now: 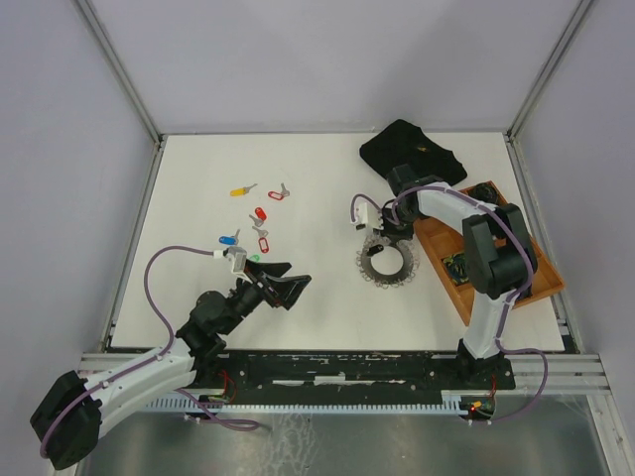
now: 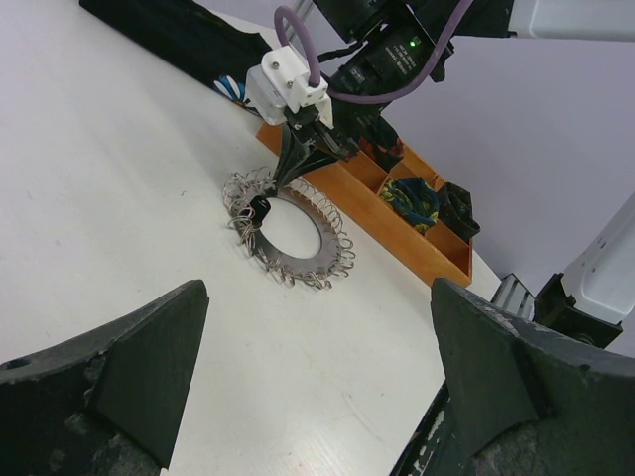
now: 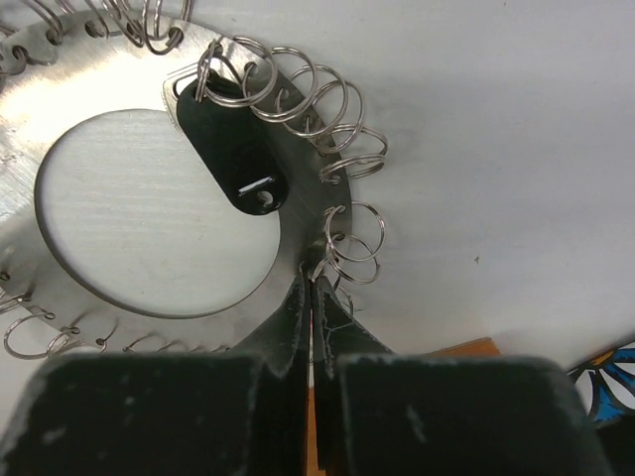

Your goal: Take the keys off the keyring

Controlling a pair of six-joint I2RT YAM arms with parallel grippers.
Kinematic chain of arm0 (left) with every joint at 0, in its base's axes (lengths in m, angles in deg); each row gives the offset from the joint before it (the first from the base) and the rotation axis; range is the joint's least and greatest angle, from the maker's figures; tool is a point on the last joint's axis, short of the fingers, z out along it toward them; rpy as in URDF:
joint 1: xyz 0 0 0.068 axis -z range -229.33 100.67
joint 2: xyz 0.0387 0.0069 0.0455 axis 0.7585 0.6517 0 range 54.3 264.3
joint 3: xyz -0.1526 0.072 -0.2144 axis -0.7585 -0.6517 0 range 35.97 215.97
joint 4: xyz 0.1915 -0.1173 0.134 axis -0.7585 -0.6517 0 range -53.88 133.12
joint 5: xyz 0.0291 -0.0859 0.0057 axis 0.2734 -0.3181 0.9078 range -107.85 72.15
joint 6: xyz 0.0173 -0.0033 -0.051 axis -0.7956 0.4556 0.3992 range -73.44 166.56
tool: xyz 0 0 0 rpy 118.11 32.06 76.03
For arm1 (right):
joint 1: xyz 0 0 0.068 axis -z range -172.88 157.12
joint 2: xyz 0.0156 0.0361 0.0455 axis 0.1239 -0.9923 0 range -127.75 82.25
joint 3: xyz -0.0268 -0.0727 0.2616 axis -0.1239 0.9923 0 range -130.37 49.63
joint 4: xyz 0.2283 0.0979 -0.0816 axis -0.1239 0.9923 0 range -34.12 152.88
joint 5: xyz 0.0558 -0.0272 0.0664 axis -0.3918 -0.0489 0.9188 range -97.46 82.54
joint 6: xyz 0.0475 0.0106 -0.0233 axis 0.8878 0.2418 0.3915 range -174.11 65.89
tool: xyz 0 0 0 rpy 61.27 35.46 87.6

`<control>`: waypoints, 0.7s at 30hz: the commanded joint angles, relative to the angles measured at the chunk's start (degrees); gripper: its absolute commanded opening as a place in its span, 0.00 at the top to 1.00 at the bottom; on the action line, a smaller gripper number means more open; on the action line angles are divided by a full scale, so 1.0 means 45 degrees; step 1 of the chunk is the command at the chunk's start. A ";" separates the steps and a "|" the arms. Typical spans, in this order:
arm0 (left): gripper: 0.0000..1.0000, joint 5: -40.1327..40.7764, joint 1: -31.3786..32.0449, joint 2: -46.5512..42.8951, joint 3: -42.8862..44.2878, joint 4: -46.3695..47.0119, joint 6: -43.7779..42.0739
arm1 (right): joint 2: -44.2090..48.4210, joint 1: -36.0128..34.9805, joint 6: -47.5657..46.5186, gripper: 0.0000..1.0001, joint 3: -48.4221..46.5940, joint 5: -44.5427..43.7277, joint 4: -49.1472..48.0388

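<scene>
The keyring (image 1: 385, 264) lies flat on the white table, a silvery disc fringed with small split rings. One black-headed key (image 3: 234, 159) still hangs on it, lying across the disc; it also shows in the left wrist view (image 2: 260, 209). My right gripper (image 3: 314, 280) points down at the keyring's rim (image 3: 288, 238), jaws shut and pinching at a small split ring. Loose keys lie at the left: yellow (image 1: 239, 189), red (image 1: 261, 213), blue (image 1: 228, 240), green (image 1: 255, 257). My left gripper (image 1: 288, 282) is open and empty, well above the table, facing the keyring (image 2: 293, 233).
An orange wooden tray (image 1: 442, 260) with compartments stands right of the keyring, close behind my right fingers (image 2: 397, 233). A black cloth (image 1: 412, 149) lies at the back right. Two more red-tagged keys (image 1: 278, 193) (image 1: 263, 244) lie among the loose ones.
</scene>
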 commanded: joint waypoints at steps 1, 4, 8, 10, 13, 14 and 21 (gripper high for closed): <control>0.01 -0.0016 -0.0050 -0.0011 -0.0406 0.0551 -0.0037 | 0.0830 -0.0008 0.0022 1.00 -0.0096 0.0519 -0.0317; 0.01 -0.0222 -0.0037 0.0012 -0.0298 0.0547 -0.0082 | 0.1783 0.0004 0.0029 1.00 0.0095 0.1043 -0.0224; 0.02 -0.0678 -0.0040 0.0292 0.0055 0.0539 -0.0344 | 0.3294 0.0012 0.0160 1.00 0.0237 0.2519 0.0154; 0.01 -0.0895 -0.0048 0.0631 0.0335 0.0535 -0.0485 | 0.3883 0.0010 0.0293 1.00 0.0327 0.3176 0.0241; 0.02 -0.1280 -0.0048 0.1344 0.0872 0.0517 -0.0824 | 0.4528 -0.0001 0.0497 1.00 0.0461 0.3874 0.0344; 0.02 -0.1397 -0.0042 0.1649 0.1065 0.0496 -0.1038 | 0.4725 0.0006 0.0544 1.00 0.0502 0.4050 0.0391; 0.06 -0.1849 -0.0052 0.4141 0.2122 0.1062 -0.3488 | 0.6030 -0.0024 0.0763 1.00 0.0613 0.5649 0.0698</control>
